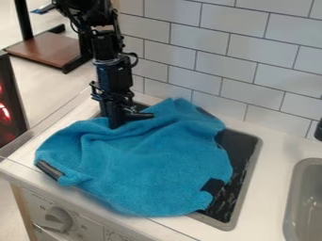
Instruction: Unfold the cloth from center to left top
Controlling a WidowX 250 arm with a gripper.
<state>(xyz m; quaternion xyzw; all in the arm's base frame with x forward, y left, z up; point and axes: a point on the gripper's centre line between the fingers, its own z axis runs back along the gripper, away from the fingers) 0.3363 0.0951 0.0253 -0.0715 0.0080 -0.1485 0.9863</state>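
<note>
Red light glows in a dark panel (7,106) at the left edge, and beyond it a brown board (47,49) sits in a black frame. Next comes the white bench (277,148), with a round knob (58,220) on its front face. The blue cloth (151,164) begins here, its lower left part reaching the bench's front edge, where a dark strip (50,170) shows on it. From there the cloth spreads across the middle of the bench, rumpled, with folds running along its upper left part. Over those folds, at the cloth's upper edge, hangs the end effector (127,120) — its fingers are apart, one pointing down and the other out to the right. Farther right, the cloth rises to a peak near the tiled wall (232,56). Its right side lies over a black panel (242,148) with a grey rim, much of which shows past the cloth — a black patch (213,186) marks the cloth's lower right. A grey sink (293,202) is set in the bench at the far right.
</note>
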